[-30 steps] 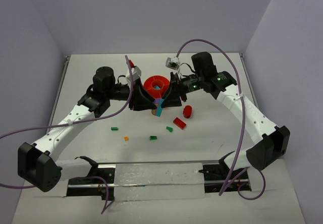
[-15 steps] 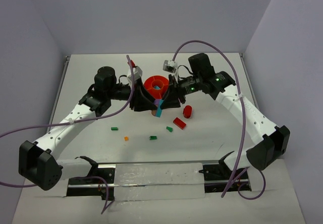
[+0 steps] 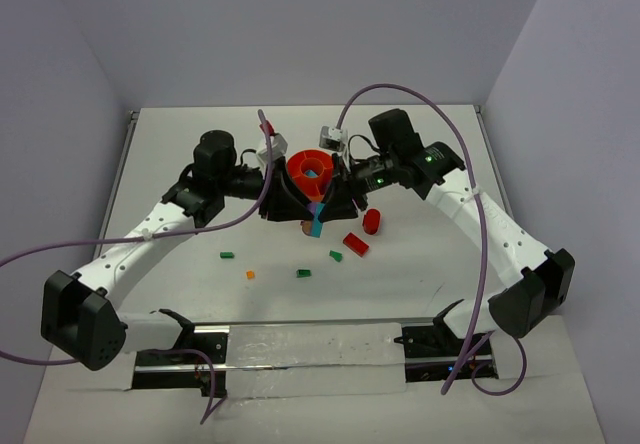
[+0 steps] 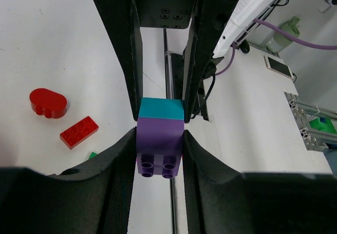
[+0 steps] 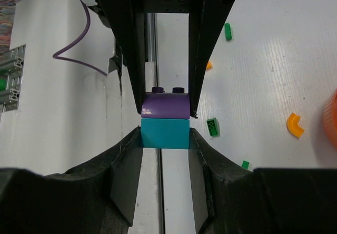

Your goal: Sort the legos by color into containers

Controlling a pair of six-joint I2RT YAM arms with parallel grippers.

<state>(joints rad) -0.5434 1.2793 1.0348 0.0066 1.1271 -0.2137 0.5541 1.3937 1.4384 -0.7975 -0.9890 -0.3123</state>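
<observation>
A purple block point(image 4: 159, 147) and a teal block point(image 4: 161, 109) are stuck together and held between both grippers, just in front of the orange divided bowl point(image 3: 312, 169). My left gripper point(image 4: 159, 157) is shut on the purple block. My right gripper point(image 5: 165, 142) is shut on the teal block point(image 5: 165, 133), with the purple one point(image 5: 165, 105) beyond it. In the top view the pair point(image 3: 316, 216) hangs between the two meeting grippers. A red round piece point(image 3: 371, 221) and a red brick point(image 3: 355, 244) lie to the right of it.
Small green bricks point(image 3: 336, 256) point(image 3: 304, 273) point(image 3: 227, 256) and a tiny orange one point(image 3: 250, 274) lie scattered nearer the front. A curved orange piece point(image 5: 295, 125) shows in the right wrist view. A metal rail point(image 3: 310, 339) runs along the near edge.
Both arms have shifted slightly inward and toward the bowl. The joined purple and teal blocks stay gripped between the two grippers in nearly the same place.
</observation>
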